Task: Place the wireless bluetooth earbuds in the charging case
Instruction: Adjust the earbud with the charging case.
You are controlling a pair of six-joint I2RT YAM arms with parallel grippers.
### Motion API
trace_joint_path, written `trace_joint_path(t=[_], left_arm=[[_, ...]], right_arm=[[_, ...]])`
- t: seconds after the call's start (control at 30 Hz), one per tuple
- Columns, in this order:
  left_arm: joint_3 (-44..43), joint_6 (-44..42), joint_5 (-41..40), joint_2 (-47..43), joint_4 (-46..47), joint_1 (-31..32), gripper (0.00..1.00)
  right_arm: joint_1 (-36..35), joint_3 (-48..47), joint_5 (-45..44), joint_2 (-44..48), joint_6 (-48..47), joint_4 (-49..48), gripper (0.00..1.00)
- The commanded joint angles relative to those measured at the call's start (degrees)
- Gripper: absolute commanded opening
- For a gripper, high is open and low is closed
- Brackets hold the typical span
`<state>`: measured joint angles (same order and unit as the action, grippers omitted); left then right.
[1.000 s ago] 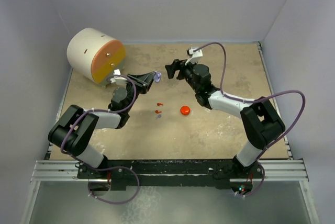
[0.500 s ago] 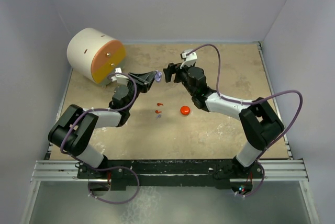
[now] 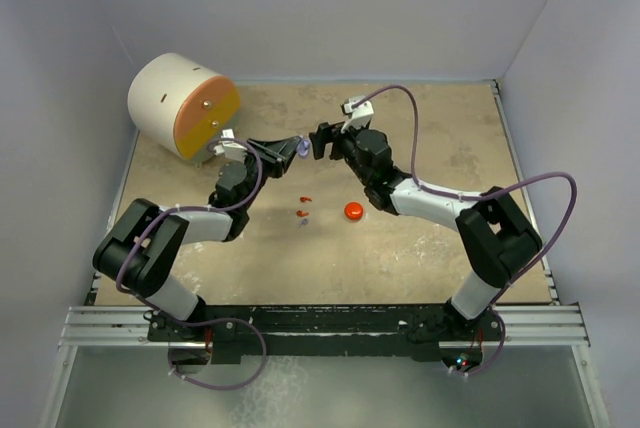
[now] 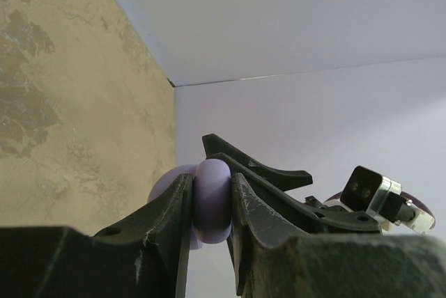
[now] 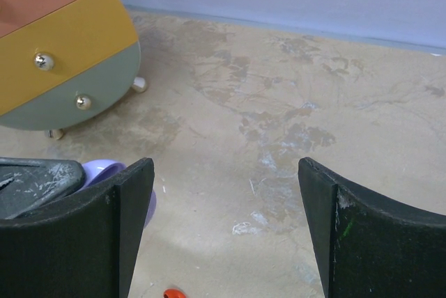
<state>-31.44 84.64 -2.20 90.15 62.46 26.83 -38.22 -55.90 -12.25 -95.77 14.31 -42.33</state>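
A lavender round case [image 4: 212, 200] is pinched on its edge in the left hand [image 3: 297, 146]. The right hand [image 5: 223, 173] is spread wide and is held just beside that case. The earbuds [image 3: 302, 213] are seen lying on the table [image 3: 430, 248] near a red-orange disc [image 3: 353, 210], apart from both hands. 2 red bits are made out, and perhaps 1 greyish one.

1. The left arm [image 3: 195, 223] reaches forward and inward; the left pincer [image 3: 296, 147] is clamped on a lavender charging case [image 4: 211, 200].
2. The right arm [image 3: 440, 193] stretches leftward; the right pincer [image 3: 318, 140] gapes wide, just beside the left one.
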Motion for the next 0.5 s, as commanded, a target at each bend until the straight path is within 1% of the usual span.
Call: trace_joint_path(t=[0.0, 0.47], left_arm=[[-2.5, -1.1, 0.7, 0.2, 2.5, 0.3, 0.0], [-3.4, -1.4, 1.0, 0.6, 2.4, 0.3, 0.0]], right_arm=[[-0.7, -0.1, 1.0, 1.9, -1.2, -2.8, 0.86], [-1.4, 1.3, 1.9, 2.6, -1.5, -3.3, 0.86]])
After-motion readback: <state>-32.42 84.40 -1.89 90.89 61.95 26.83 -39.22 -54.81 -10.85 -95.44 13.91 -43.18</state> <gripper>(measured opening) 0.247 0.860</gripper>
